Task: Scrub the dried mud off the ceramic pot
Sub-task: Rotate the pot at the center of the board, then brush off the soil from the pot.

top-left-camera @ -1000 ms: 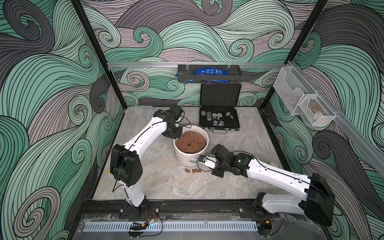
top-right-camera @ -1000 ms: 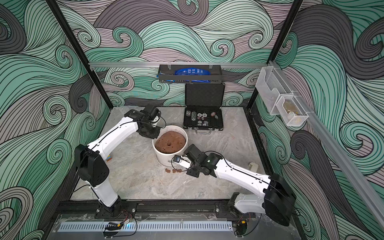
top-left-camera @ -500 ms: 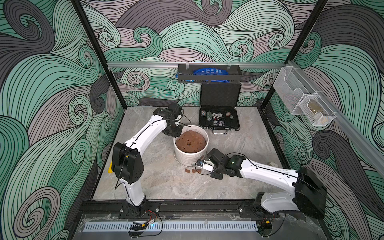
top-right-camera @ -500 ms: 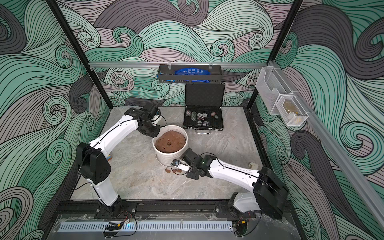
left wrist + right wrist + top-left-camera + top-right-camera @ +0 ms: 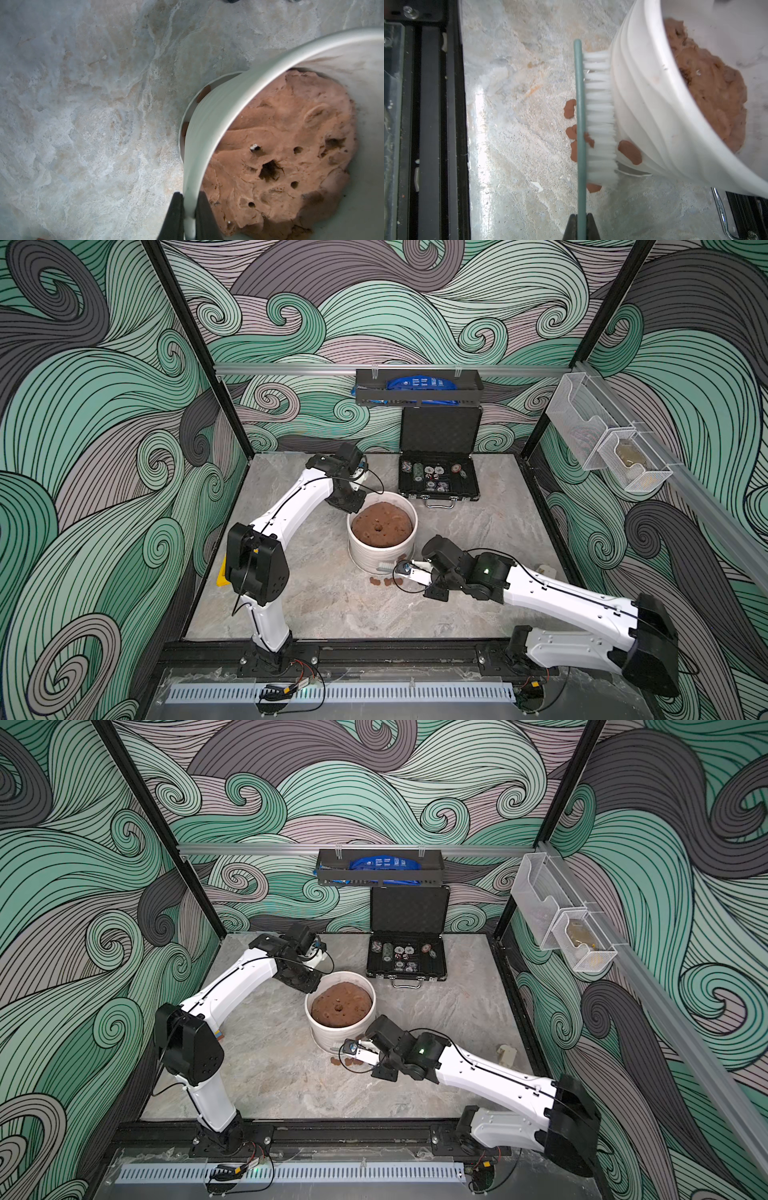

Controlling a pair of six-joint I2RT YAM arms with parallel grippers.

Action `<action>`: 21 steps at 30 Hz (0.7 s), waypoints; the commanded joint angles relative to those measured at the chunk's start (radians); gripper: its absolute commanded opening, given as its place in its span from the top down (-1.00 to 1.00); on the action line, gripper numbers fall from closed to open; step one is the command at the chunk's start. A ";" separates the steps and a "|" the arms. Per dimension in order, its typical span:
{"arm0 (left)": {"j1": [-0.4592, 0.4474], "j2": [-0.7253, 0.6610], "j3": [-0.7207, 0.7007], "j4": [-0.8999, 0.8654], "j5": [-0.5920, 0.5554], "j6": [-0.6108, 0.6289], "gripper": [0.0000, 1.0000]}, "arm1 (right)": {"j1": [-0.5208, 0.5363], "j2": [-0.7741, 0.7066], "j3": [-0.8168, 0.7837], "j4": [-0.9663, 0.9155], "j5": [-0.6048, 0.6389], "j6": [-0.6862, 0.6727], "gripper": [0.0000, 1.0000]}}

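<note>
Partly done: left gripper pinches the pot by its rim, right gripper clamps the brush, and a mud patch remains low on the pot's wall.

The bench is surfaced in grey marble and enclosed by walls printed with green-and-grey swirls, framed by black posts.

The brush slightly higher against the ceramic pot than before
</note>
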 commanded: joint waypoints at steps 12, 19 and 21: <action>0.015 0.117 0.138 -0.054 0.092 0.302 0.83 | -0.021 -0.076 0.037 -0.103 -0.074 0.024 1.00; 0.017 0.133 0.189 -0.071 0.110 0.337 0.76 | -0.021 -0.061 0.023 -0.094 -0.071 0.010 1.00; 0.017 0.130 0.221 -0.084 0.129 0.328 0.71 | -0.022 -0.055 0.020 -0.082 -0.068 0.009 1.00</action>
